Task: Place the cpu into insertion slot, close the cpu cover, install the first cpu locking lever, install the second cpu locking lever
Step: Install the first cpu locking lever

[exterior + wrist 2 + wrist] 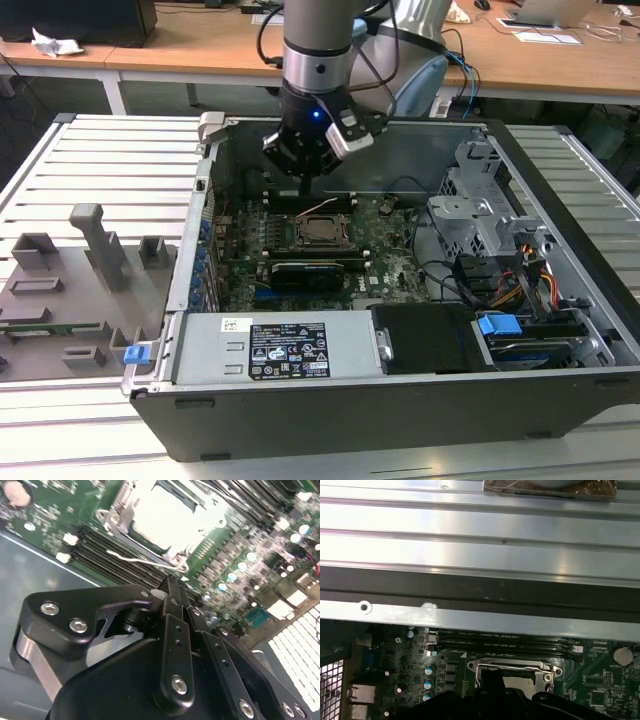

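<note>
Grey holder tray [60,300] sits by the table's [110,150] left edge in the exterior view, well apart from the work. The open computer case [350,420] lies on its side mid-table, so the board [390,265] faces up and the arm can come straight down on it. The power supply [285,350] runs along the case's near wall, out of the arm's way.

The gripper [305,182] hangs low over the board, near the case's far wall and just above the socket [303,240]. In the second wrist view the gripper [172,587] has its jaws drawn together at the tips. They pinch nothing.

The tips are near the hinged end of 1 thin wire lever [140,560]. It runs along 1 edge of the socket and looks raised off the board, not latched. My guess is that is why the gripper is this low: lever work.

The cpu [165,515] lies flat in the socket near the board's middle, metal top up. The cover [512,667] lies down over it, and the cpu top shows through its window. So placing the cpu and closing the cover look done, judging by how things lie. I cannot tell how the other lever stands.

The drive cage [480,215] and its cables sit at the case's right end, apart from the gripper.
</note>
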Tool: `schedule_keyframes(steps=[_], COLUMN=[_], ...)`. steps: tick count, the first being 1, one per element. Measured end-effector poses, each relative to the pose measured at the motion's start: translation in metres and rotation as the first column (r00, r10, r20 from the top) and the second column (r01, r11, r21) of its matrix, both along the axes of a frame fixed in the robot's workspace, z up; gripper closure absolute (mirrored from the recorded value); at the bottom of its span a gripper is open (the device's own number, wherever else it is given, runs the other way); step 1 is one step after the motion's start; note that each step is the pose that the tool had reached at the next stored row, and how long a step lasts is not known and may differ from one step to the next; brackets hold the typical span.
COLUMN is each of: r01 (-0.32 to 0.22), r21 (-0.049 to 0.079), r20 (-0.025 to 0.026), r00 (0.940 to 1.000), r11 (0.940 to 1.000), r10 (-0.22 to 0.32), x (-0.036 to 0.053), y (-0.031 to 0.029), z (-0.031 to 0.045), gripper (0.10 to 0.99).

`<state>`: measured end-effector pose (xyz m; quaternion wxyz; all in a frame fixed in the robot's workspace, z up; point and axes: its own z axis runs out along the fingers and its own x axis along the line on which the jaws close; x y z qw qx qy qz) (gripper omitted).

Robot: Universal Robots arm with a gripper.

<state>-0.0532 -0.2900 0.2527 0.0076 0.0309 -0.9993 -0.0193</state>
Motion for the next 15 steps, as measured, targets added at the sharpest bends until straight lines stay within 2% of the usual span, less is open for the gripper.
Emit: schedule_keyframes(steps=[2,4,5,15], r01=[0.000,0.000,-0.001,-0.001], r21=[0.001,0.019,0.024,0.025], r20=[0.0001,0.0000,0.0001,0.0017], r00=[1.0000,1.0000,1.0000,1.0000], r11=[1.0000,0.9998,0.9997,0.9997], r10=[0.000,0.000,0.001,0.001], x=[0.0033,0.0037,0.0038,0.0039], y=[-0.0001,0.0000,0.0000,0.0000], z=[-0.0009,-0.0012,-0.0016,-0.0099], gripper=[0.980,0.980,0.980,0.980])
